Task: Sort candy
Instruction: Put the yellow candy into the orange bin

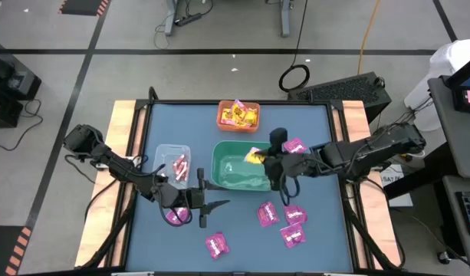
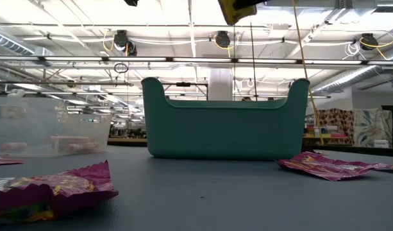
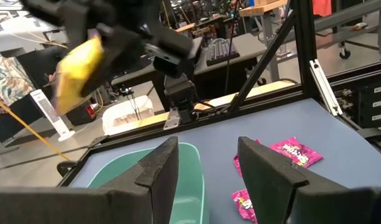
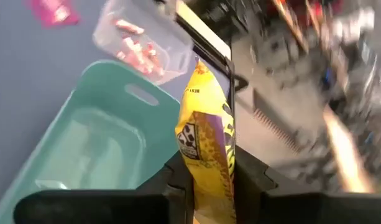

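Overhead lights run down a long workshop behind the table (image 1: pixel 242 238), whose dark blue mat carries three bins: an orange bin (image 1: pixel 239 114) at the far edge already holding yellow packets, a clear bin (image 1: pixel 172 163) with thin pink-white sticks in it, and a green bin (image 1: pixel 240 165) in the middle that looks nearly empty. The right gripper (image 1: pixel 259 159) hangs above the green bin's far right corner, its fingers pinched on a yellow packet (image 4: pixel 206 146) by one end so that most of the wrapper sticks out past them. From where I stand, that packet belongs with the other yellow ones, so the carry wants to go on past the green rim and finish squarely over the orange bin before the fingers part; a wrapper this light could flutter sideways if dropped from high up. The left gripper (image 1: pixel 198 204) waits near the front of the mat with its fingers apart and nothing between them, just beside a magenta packet (image 1: pixel 175 216). More magenta packets (image 1: pixel 288 222) lie scattered on the right half, still unsorted.
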Controlling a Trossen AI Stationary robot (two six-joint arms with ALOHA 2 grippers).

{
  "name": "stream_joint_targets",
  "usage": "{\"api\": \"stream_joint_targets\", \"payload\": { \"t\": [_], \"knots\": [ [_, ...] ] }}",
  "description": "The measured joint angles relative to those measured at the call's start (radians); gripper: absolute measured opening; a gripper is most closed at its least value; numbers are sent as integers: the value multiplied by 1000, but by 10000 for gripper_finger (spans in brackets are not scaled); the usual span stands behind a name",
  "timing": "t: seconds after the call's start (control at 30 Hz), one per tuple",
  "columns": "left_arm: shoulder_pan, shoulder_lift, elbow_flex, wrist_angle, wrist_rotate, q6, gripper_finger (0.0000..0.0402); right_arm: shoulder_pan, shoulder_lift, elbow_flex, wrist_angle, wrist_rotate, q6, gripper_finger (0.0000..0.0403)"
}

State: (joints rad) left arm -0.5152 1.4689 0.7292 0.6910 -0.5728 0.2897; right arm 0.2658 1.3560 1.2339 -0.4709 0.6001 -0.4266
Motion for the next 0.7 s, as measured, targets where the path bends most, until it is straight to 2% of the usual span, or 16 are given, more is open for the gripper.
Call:
{"api": "stream_joint_targets", "payload": {
  "t": [0.1,0.23,0.3,0.57,0.7],
  "knots": [
    [0,0,0,0,0,0,173,-66,0,0,1,-52,115,63],
    [0,0,0,-1,-18,4,173,-183,0,0,40,-225,127,63],
    [0,0,0,-8,-45,4,173,-250,5,0,76,-278,124,63],
    [-20,0,0,-64,-187,4,173,-538,91,1,204,-305,86,63],
    [-31,0,0,-90,-223,5,173,-667,200,1,218,-478,106,63]
  ]
}}
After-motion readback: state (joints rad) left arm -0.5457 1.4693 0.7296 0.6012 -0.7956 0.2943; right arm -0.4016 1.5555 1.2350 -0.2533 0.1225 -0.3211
